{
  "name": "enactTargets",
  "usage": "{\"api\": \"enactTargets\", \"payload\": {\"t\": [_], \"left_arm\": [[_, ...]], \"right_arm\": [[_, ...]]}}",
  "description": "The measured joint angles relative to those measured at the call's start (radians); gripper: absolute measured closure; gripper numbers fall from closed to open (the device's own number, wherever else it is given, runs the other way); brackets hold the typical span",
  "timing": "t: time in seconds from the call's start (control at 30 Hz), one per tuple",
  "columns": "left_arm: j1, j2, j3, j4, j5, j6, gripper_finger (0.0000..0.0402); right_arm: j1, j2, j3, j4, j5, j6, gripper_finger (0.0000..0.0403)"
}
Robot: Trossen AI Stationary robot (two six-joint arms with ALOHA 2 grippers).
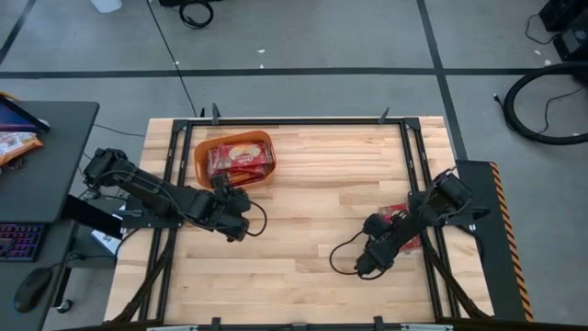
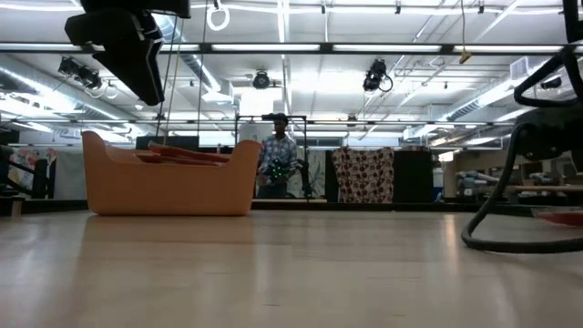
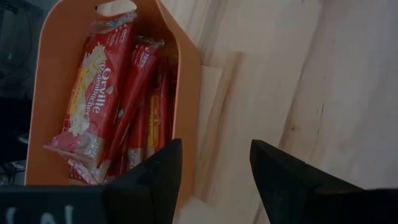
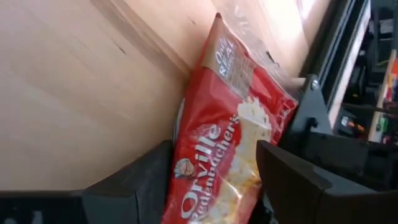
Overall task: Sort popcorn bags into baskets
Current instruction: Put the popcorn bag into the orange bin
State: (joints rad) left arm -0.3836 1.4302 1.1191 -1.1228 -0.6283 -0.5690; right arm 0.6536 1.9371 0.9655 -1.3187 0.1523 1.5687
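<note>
Orange basket (image 1: 201,158) sits at the far left of the tabletop (image 1: 312,211), several popcorn bags (image 1: 241,158) stacked inside. Left claw (image 1: 220,188) just beside the basket's near rim, fingers apart, holding nothing. Right claw (image 4: 214,177) at the tabletop's right edge, fingers partly open and closing either side of the last bag (image 4: 227,149), not yet closed on it. Appears to be the only bag left outside, though the arm hides part of that edge. Task nearly finished.
</note>
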Motion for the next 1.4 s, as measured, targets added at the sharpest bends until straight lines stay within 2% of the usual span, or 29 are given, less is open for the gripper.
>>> {"api": "enactTargets", "payload": {"t": [0.37, 0.5, 0.7, 0.87, 1.07, 1.17, 1.27, 1.4], "left_arm": [[0.000, 0.000, 0.000, 0.000, 0.005, 0.005, 0.0209], [0.000, 0.000, 0.000, 0.000, 0.005, 0.005, 0.0209], [0.000, 0.000, 0.000, 0.000, 0.005, 0.005, 0.0209], [0.000, 0.000, 0.000, 0.000, 0.019, 0.005, 0.0209], [0.000, -0.001, 0.000, 0.034, 0.023, 0.014, 0.0209], [-0.002, 0.004, 0.000, 0.160, 0.027, 0.118, 0.0209], [-0.010, 0.024, 0.000, 0.337, 0.073, 0.321, 0.0209], [-0.030, 0.046, 0.000, 0.538, 0.102, 0.564, 0.0209]], "right_arm": [[0.020, 0.000, 0.068, -0.128, -0.113, -0.028, 0.0202], [0.021, 0.000, 0.082, -0.103, -0.122, -0.046, 0.0217], [0.021, 0.001, 0.069, 0.051, -0.103, -0.058, 0.0241], [0.022, 0.007, 0.055, 0.047, -0.090, -0.057, 0.0283], [0.021, 0.007, 0.055, 0.042, -0.099, -0.097, 0.0357], [0.021, 0.006, 0.079, 0.036, -0.109, -0.141, 0.0387], [0.022, 0.006, 0.129, 0.014, -0.084, -0.205, 0.0390], [0.022, 0.006, 0.230, -0.050, 0.004, -0.297, 0.0386]]}}
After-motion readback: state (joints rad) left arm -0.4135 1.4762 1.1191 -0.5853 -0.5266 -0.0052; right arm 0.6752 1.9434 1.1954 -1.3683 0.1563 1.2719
